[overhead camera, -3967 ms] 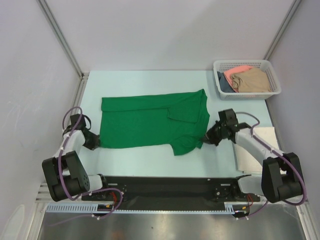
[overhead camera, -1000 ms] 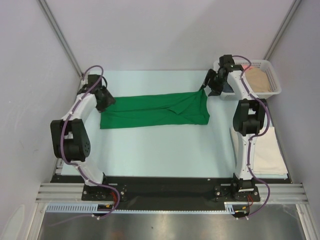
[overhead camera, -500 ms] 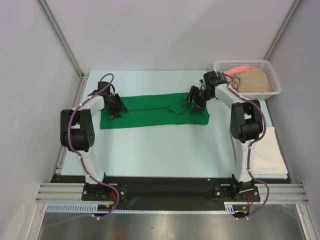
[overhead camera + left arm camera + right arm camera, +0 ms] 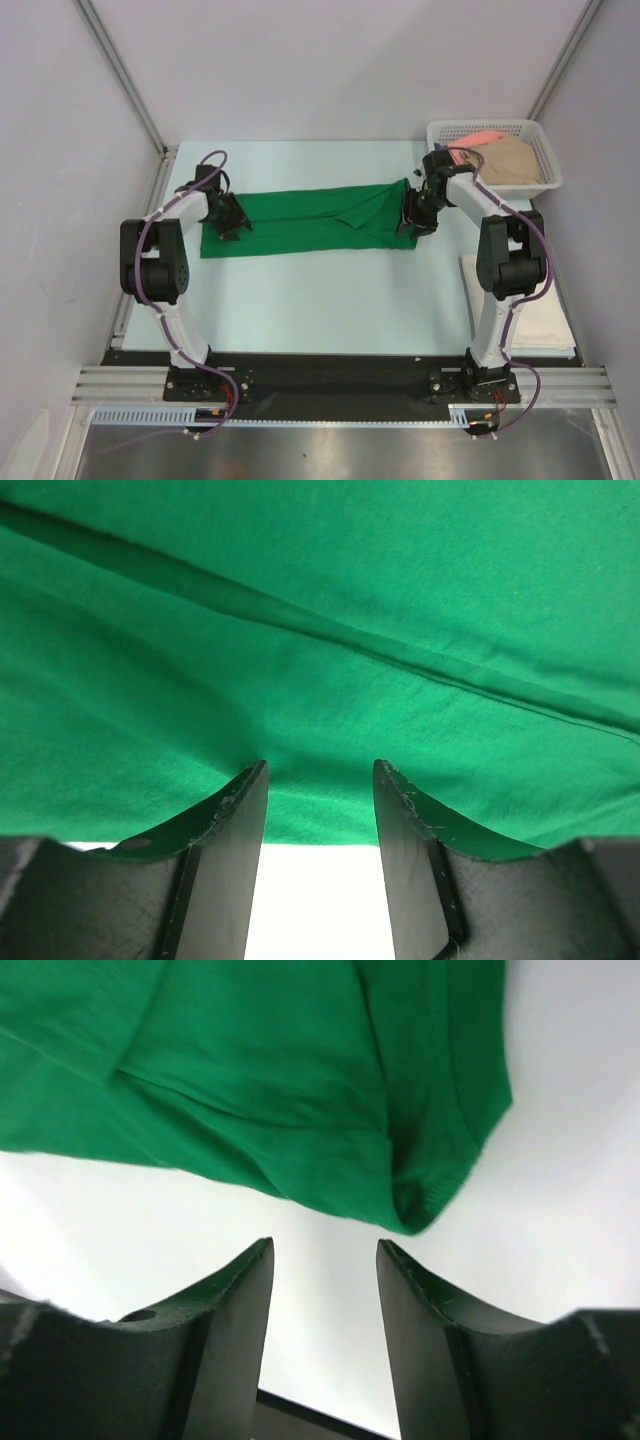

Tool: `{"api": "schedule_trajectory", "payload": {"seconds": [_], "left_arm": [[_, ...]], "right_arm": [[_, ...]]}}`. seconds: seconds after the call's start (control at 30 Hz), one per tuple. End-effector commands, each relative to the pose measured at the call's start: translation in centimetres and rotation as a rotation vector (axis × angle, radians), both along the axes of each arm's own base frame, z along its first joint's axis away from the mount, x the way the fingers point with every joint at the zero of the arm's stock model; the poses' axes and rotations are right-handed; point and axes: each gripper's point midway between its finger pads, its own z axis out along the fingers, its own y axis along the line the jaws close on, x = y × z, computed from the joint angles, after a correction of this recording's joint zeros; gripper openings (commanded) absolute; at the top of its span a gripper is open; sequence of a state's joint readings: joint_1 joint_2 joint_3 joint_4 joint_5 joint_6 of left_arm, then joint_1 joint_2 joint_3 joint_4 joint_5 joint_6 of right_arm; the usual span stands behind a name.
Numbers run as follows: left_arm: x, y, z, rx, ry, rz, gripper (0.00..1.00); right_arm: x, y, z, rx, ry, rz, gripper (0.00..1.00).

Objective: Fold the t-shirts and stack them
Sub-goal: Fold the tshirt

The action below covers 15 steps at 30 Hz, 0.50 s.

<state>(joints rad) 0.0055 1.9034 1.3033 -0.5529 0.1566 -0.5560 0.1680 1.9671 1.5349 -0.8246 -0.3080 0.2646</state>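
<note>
A bright green t-shirt (image 4: 310,220) lies on the table, folded lengthwise into a long band. My left gripper (image 4: 232,215) hangs over its left end. In the left wrist view the left gripper (image 4: 320,770) is open, with the green t-shirt (image 4: 330,630) and its near edge lying flat between the fingertips. My right gripper (image 4: 412,215) is at the band's right end. In the right wrist view the right gripper (image 4: 325,1245) is open over bare table, and the corner of the green t-shirt (image 4: 300,1090) lies just beyond its tips.
A white mesh basket (image 4: 440,135) at the back right holds a salmon-pink t-shirt (image 4: 478,137) and a tan one (image 4: 515,160). A folded cream-white t-shirt (image 4: 545,310) lies at the right edge, partly under the right arm. Walls enclose the pale table (image 4: 320,300).
The right gripper came from beside the basket in over the shirt, then back to its right end. The left gripper moved onto the left end and stayed. The shirt's front part has been folded back.
</note>
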Motion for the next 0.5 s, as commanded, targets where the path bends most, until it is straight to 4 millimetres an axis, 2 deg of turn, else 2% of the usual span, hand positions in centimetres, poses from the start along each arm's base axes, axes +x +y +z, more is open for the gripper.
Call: {"api": "schedule_trajectory", "payload": {"seconds": [0.0,0.2,0.47], "left_arm": [[-0.1,1.1,1.7,0.03,-0.033,0.015,0.52],[-0.6,3.0,0.9,0.033,0.008,0.066,0.51],[-1.0,4.0,-0.2,0.028,0.046,0.097,0.52]], "right_arm": [[-0.4,-1.5,-0.4,-0.097,-0.005,0.074,0.52],[0.0,-2.1,-1.3,-0.124,0.005,0.08,0.54],[0.5,-1.6,-2.9,-0.11,0.033,0.089,0.45]]}}
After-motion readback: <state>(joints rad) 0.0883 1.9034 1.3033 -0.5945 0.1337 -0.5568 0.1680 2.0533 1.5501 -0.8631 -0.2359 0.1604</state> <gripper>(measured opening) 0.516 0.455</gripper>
